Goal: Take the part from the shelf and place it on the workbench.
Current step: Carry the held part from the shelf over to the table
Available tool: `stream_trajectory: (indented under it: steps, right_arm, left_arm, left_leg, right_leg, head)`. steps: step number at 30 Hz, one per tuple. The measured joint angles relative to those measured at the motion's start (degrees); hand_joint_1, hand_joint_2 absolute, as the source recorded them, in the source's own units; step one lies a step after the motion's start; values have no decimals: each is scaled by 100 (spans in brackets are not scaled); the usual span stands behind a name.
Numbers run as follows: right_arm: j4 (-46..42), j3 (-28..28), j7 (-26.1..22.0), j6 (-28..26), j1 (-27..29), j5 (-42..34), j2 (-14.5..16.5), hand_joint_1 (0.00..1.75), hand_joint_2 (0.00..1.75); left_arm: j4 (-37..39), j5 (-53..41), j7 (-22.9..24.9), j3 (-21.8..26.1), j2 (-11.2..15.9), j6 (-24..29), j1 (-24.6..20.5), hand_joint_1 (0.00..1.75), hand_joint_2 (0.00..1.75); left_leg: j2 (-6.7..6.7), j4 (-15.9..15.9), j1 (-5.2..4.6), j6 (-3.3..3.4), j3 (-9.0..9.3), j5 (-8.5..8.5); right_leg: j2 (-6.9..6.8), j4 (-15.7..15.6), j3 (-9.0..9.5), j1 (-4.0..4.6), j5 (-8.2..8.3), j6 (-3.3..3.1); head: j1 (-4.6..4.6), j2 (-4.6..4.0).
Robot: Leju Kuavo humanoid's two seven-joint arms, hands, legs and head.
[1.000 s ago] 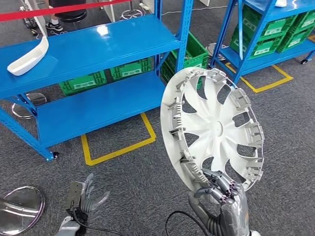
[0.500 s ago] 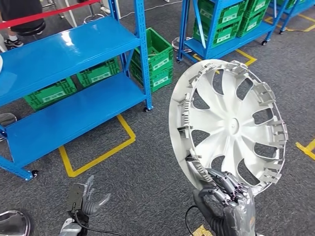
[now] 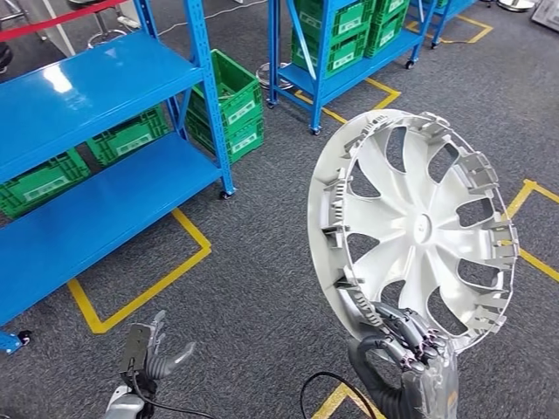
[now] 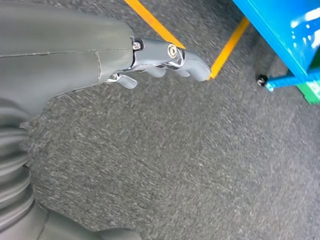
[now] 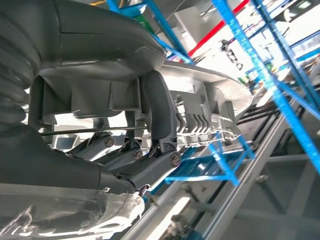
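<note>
On the left I see the blue shelf (image 3: 86, 96) with green crates (image 3: 39, 179) under it and yellow floor lines (image 3: 141, 292) on the grey carpet, and low down my left hand (image 3: 155, 353) hangs beside the body, its fingers apart and holding nothing; the left wrist view shows them (image 4: 177, 62) over bare carpet. More to the right, a second blue rack (image 3: 342, 52) stands well apart behind. On the right, my right hand (image 3: 405, 345) grips the lower rim of the part, a white wheel cover (image 3: 412, 231), which is held upright in the air with its ribbed back side toward me; in the right wrist view the fingers (image 5: 160, 117) wrap the rim. I judge the picking is done and the carrying is in hand. No workbench is visible, so next I must find it, keeping the grip firm because the cover is large and held at one edge
</note>
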Motion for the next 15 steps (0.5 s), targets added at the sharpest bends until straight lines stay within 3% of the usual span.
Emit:
stream_trajectory:
  steps: [2,5,7,9,11,12,13,15]
  right_arm:
    - [-7,0,-1,0,-6,1,2,175,175]
    - [-16,-2,0,0,3,1,6,175,175]
    - [-24,-3,1,0,7,0,5,175,175]
    - [-30,-4,-1,0,2,1,5,175,175]
    - [-30,-4,-2,0,1,2,5,175,175]
    - [-30,-4,-1,0,3,2,5,175,175]
    - [-30,-4,-1,1,6,2,6,175,175]
    - [-30,-4,4,1,8,7,6,175,175]
  left_arm:
    - [0,0,0,0,5,1,-10,0,175]
    - [0,0,0,0,3,2,-25,0,175]
    - [0,0,0,0,2,2,-44,0,175]
    - [1,0,0,-1,4,2,-38,0,175]
    - [2,1,0,-2,4,2,-5,0,175]
    - [4,1,0,-2,5,2,8,0,175]
    - [5,1,0,-1,6,2,12,0,175]
    - [7,1,0,-1,10,5,1,0,175]
  left_leg:
    - [92,13,-29,-62,11,-9]
    - [190,15,-34,-157,9,-10]
    - [-7,184,-12,-217,-71,-168]
    - [-287,779,-6,-235,-350,-525]
    - [-375,1458,-8,-225,-686,-785]
    - [-390,1601,-8,-217,-765,-775]
    - [-402,1522,-7,-206,-737,-649]
    - [-538,902,5,-180,-439,-247]
  right_leg:
    - [-136,-508,280,23,132,-61]
    - [-6,-549,244,37,156,-196]
    - [110,-561,212,17,188,-266]
    - [229,-569,182,6,220,-318]
    - [372,-569,151,16,243,-351]
    - [453,-568,139,20,253,-356]
    - [536,-567,132,20,264,-352]
    - [693,-561,120,13,287,-323]
  head:
    - [-9,-1]
    - [-17,0]
    - [-26,0]
    - [-47,0]
    - [-58,0]
    - [-57,0]
    - [-58,0]
    - [-60,-1]
